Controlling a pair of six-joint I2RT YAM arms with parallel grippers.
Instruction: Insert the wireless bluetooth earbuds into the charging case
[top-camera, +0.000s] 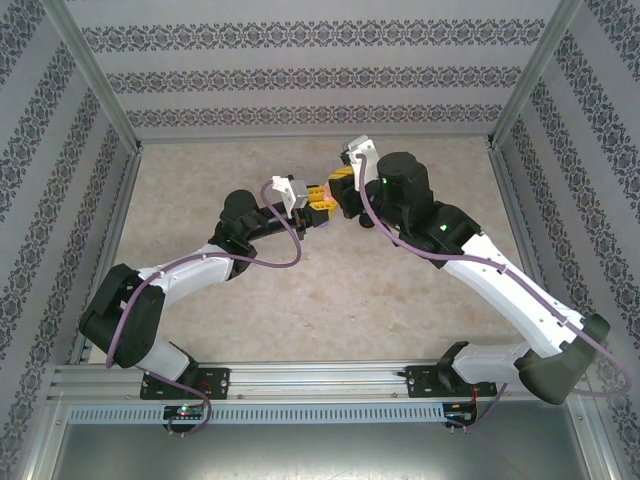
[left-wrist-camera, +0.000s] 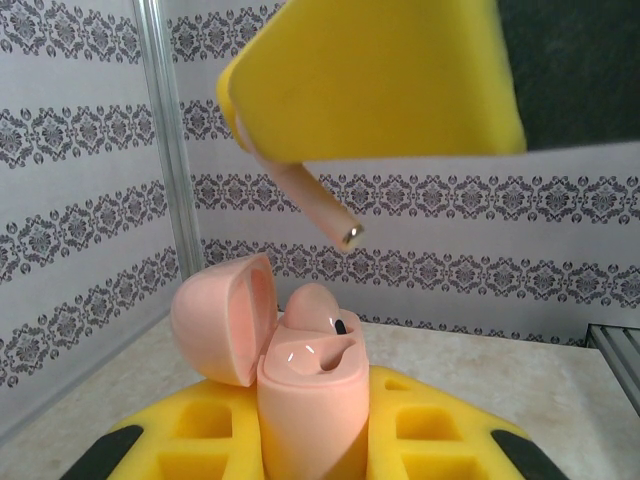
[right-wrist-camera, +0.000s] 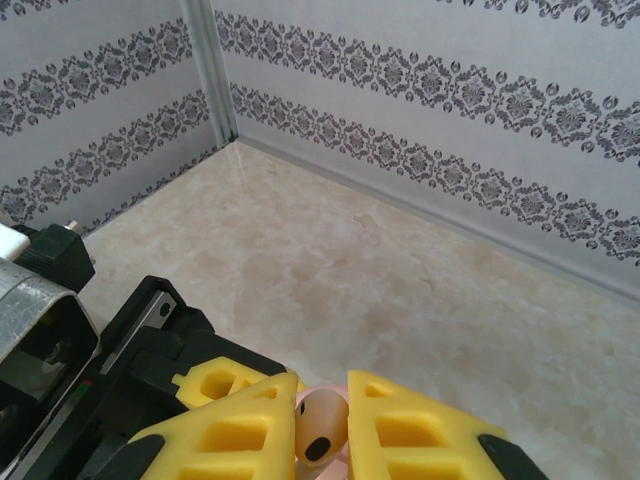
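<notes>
Left fingers (left-wrist-camera: 200, 435) were clamped on the open pink charging case (left-wrist-camera: 305, 410), lid (left-wrist-camera: 225, 320) flipped back, with what looked like one bud (left-wrist-camera: 315, 300) already seated. Right fingers (left-wrist-camera: 380, 80) hung just above, pinching a pale pink earbud (left-wrist-camera: 318, 205), stem angled down. Best bet: square that stem over the free socket, then lower gently. The right wrist cam showed the earbud nipped between those fingers. From the top, everything met over the middle of the beige marble-look surface (top-camera: 330, 300), with patterned walls (top-camera: 320, 80) and metal posts (top-camera: 102, 85) around.

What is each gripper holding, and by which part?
Left gripper: open pink case, by its lower body. Right gripper: pink earbud, by its head, stem free.
</notes>
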